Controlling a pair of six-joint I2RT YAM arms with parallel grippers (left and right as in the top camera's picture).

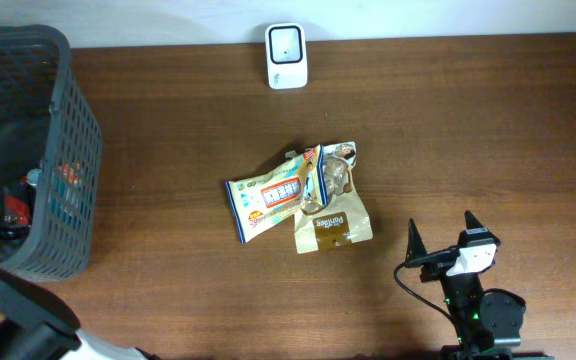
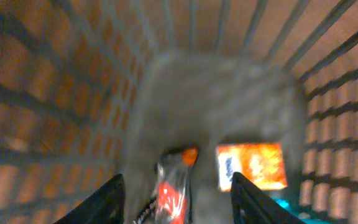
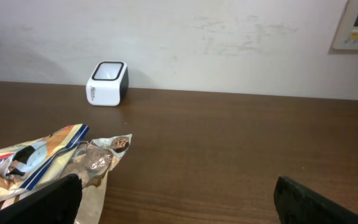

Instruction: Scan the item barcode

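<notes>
Dark wood desk [image 1: 468, 120]: two overlapping snack packets [image 1: 303, 195] lie just in front of the white scanner [image 1: 287, 56]. The right hand [image 1: 440, 222] sits further out from the scanner, fingers wide apart and empty. Left of the scanner, the left hand [image 2: 176, 177] is inside the grey basket [image 1: 78, 130], fingers apart well above a red packet [image 2: 169, 200].

Right arm [image 1: 480, 300]: black casing, a white block [image 1: 471, 258] just behind the jaws, two pointed black fingers [image 1: 415, 242], a black cable [image 1: 405, 275] curving beneath, a green light [image 1: 475, 316] farther back. Left arm [image 1: 23, 310]: black and white casing.
</notes>
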